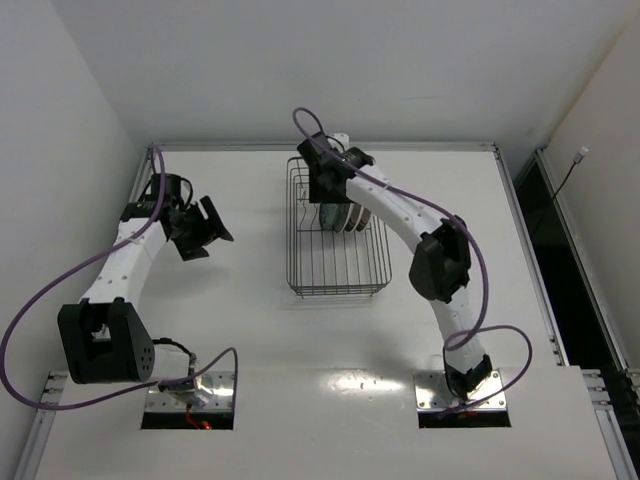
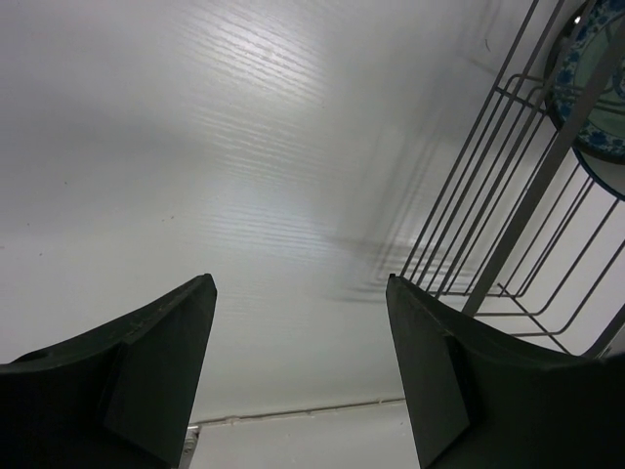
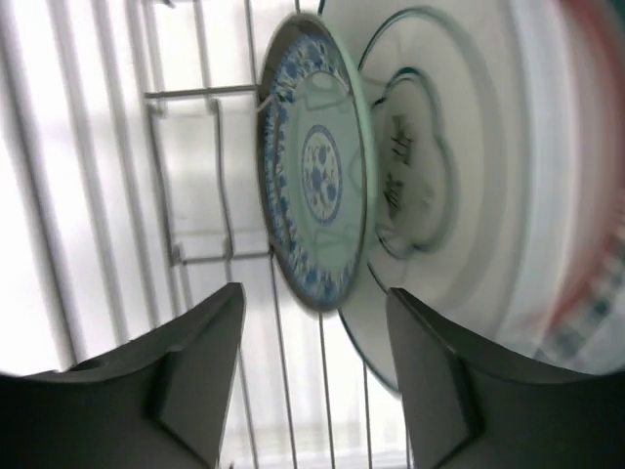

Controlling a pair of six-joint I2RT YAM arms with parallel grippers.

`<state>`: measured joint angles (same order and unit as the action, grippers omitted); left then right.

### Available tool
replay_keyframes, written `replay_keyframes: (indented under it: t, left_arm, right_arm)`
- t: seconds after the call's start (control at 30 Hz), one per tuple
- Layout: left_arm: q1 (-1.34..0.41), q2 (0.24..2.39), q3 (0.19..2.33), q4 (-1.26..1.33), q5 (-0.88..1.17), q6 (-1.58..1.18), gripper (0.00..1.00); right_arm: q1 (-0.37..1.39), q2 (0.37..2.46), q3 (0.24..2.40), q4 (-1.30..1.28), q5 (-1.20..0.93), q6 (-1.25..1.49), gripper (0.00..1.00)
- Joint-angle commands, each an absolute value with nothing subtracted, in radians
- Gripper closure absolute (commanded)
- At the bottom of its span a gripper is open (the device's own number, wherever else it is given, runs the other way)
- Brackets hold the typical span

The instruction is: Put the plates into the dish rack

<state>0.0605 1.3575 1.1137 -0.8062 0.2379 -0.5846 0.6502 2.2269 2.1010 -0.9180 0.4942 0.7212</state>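
Note:
The dish rack (image 1: 341, 292) stands in the middle of the table, a dark wire basket. Plates (image 1: 352, 218) stand on edge in its far half. In the right wrist view the small teal patterned plate (image 3: 312, 176) is upright, beside a white plate with thin dark rings (image 3: 430, 186) and a blurred plate with a red and green rim (image 3: 576, 195). My right gripper (image 3: 314, 293) (image 1: 325, 192) hovers over them, open, its fingers either side of the teal plate's edge without touching it. My left gripper (image 1: 213, 235) (image 2: 298, 283) is open and holds nothing, left of the rack.
In the left wrist view the rack's wire side (image 2: 508, 195) is at the right, with the teal plate (image 2: 598, 98) behind it. White walls close the table at the back and left. A dark gap runs along the table's right edge (image 1: 560, 260).

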Motion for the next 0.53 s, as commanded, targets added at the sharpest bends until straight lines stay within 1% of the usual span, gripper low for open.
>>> replay_keyframes:
  t: [0.0,0.03,0.1,0.13,0.17,0.2,0.23,0.27,0.3,0.33,0.37,0.43,0.5]
  left_arm:
    - [0.075,1.359,1.160,-0.805,0.250,-0.568,0.32]
    - [0.075,1.359,1.160,-0.796,0.250,-0.568,0.32]
    - [0.075,1.359,1.160,-0.775,0.261,-0.546,0.32]
    - [0.075,1.359,1.160,-0.766,0.270,-0.546,0.32]
    - [0.075,1.368,1.160,-0.756,0.270,-0.532,0.32]
    - [0.075,1.368,1.160,-0.743,0.270,-0.532,0.32]
    - [0.075,1.368,1.160,-0.730,0.270,-0.532,0.32]
    - [0.075,1.368,1.149,-0.730,0.270,-0.523,0.32]
    - [0.075,1.368,1.149,-0.730,0.270,-0.523,0.32]
    - [0.075,1.368,1.140,-0.721,0.270,-0.523,0.32]
    - [0.075,1.358,1.140,-0.721,0.261,-0.532,0.32]
    - [0.075,1.358,1.111,-0.698,0.261,-0.545,0.32]
    - [0.075,1.338,1.086,-0.675,0.288,-0.554,0.32]
  right_arm:
    - [0.638,2.015,2.151,-0.985,0.485,0.671,0.41]
    - [0.638,1.984,2.140,-0.985,0.485,0.670,0.41]
    - [0.638,1.930,2.111,-1.028,0.485,0.661,0.34]
    - [0.647,1.871,2.099,-1.028,0.485,0.661,0.33]
    - [0.647,1.837,2.061,-1.038,0.485,0.646,0.29]
    - [0.647,1.762,1.996,-1.028,0.468,0.631,0.27]
    - [0.647,1.718,1.996,-1.028,0.453,0.630,0.25]
    - [0.638,1.674,1.905,-1.013,0.433,0.620,0.25]
    - [0.628,1.625,1.846,-0.997,0.402,0.620,0.19]
    - [0.627,1.530,1.786,-0.985,0.384,0.620,0.17]
    - [0.614,1.485,1.673,-0.964,0.364,0.620,0.17]
    - [0.601,1.407,1.527,-0.963,0.350,0.620,0.16]
    - [0.592,1.303,1.439,-0.963,0.382,0.640,0.16]
